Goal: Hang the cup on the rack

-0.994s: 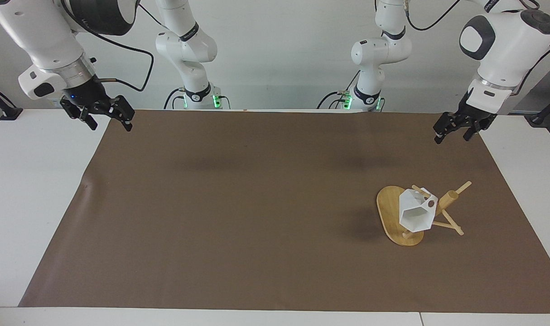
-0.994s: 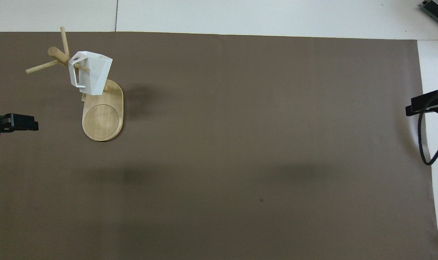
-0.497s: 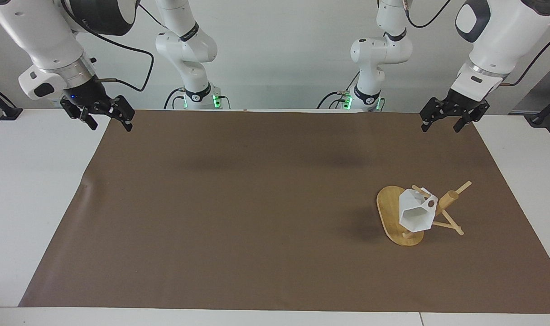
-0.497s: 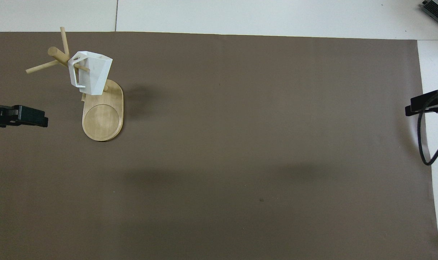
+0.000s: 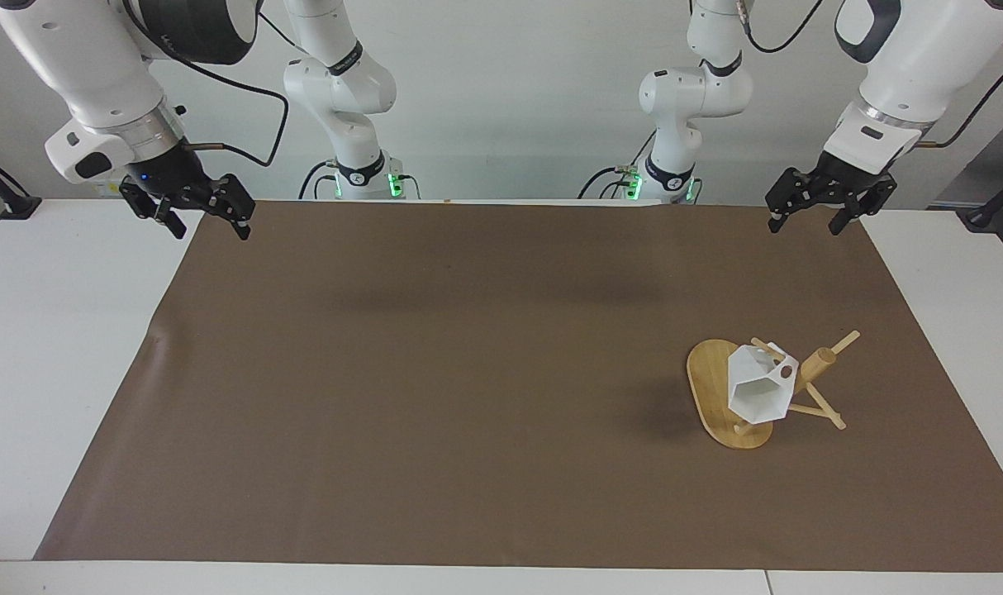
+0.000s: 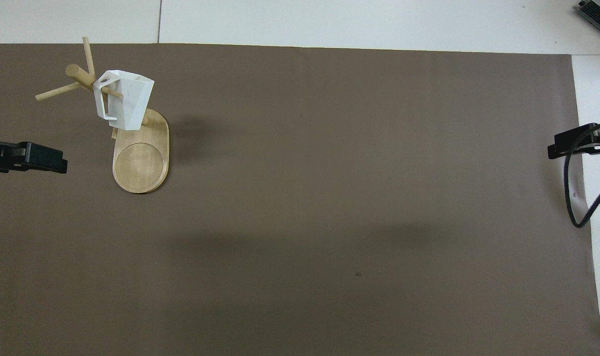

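The cup [image 5: 758,391] hangs by its handle on a peg of the rack [image 5: 720,402], its open hexagonal mouth tilted away from the robots, and the rack stands on the brown mat [image 5: 468,397] toward the left arm's end of the table. The left gripper [image 5: 807,217] is up in the air over the mat at the left arm's end, its jaws spread wide with nothing between them; cup and rack are well apart from those jaws, out over the mat (no contact anywhere). The right gripper [image 5: 207,223] hangs over the mat's side edge at the right arm's end, jaws likewise wide apart and empty, with the cup and rack a whole table's length away from them.
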